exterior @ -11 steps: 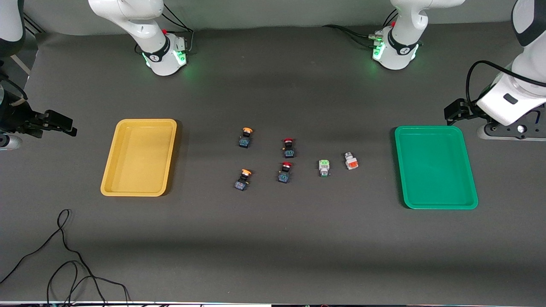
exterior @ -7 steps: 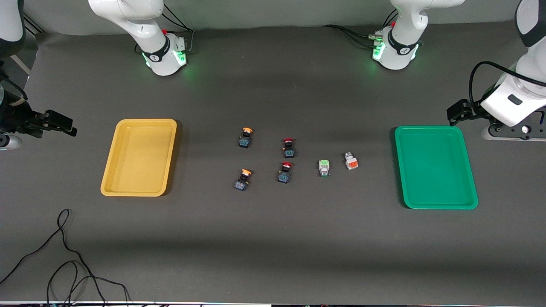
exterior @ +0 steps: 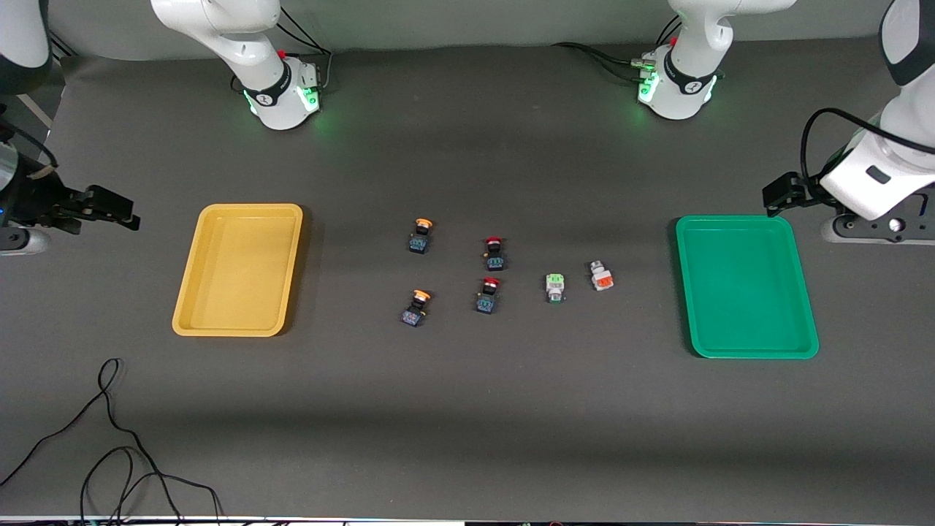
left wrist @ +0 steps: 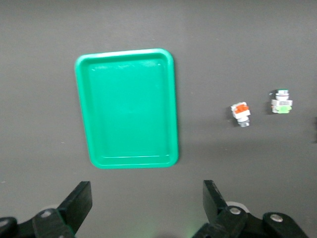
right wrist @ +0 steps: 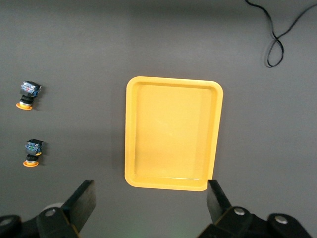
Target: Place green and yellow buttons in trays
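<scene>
two trays (exterior: 745, 351), six buttons (exterior: 492, 295), one cable (exterior: 109, 453)

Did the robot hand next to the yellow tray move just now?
Yes. The right gripper slid slightly closer to the yellow tray than before, with its fingers open. The tray itself stayed put.

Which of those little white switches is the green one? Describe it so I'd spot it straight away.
Start at the green tray and look toward the table's middle, where two white-bodied buttons lie. The green-faced button is the one farther from the tray, beside the red-capped buttons; its neighbour, the orange-faced button, has an orange face.
</scene>
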Controlling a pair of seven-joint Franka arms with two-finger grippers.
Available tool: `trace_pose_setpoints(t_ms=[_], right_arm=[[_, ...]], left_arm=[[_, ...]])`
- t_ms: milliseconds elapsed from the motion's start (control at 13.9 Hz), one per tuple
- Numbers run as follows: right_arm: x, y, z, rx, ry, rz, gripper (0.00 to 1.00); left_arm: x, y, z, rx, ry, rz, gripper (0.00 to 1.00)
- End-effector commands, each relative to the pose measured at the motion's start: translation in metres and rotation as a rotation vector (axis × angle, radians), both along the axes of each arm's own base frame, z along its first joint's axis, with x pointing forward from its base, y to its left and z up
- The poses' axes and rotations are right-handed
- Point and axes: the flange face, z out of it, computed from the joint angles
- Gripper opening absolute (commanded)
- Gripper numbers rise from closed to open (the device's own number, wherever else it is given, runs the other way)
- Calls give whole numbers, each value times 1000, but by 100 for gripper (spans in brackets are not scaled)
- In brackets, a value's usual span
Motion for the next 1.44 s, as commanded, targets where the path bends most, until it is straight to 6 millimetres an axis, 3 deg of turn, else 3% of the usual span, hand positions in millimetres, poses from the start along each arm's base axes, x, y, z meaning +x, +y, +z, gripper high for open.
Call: trace_pose_setpoints(t_ms=[0, 144, 215, 359, 574, 790, 862, 1005, 1077, 1364], right_arm=[[-6, 37, -2, -10, 6, -16, 100], [-10, 92, -12, -15, 2, -44, 100], [-14, 126, -16, -18, 2, -61, 100], [-23, 195, -31, -17, 5, -92, 100], [-50, 301, -59, -5, 17, -142, 100], [-84, 375, -79, -19, 15, -237, 100], [-94, 388, -81, -21, 16, -230, 100], [-99, 388, -89, -33, 32, -221, 100], [-102, 387, -103, -37, 41, -218, 100], [-125, 386, -211, -1, -2, -212, 100]], left_arm=[[27, -8, -54, -62, 31, 66, 99], [46, -33, -106, -54, 38, 161, 98], [52, -54, -130, -49, 51, 166, 98], [62, -74, -188, -32, 95, 226, 98], [61, -121, -249, 2, 131, 289, 98], [58, -152, -312, 21, 148, 371, 98], [55, -163, -327, 25, 146, 387, 98], [47, -182, -356, 29, 148, 378, 98], [43, -183, -369, 26, 144, 376, 98], [17, -175, -407, 22, 133, 358, 97]])
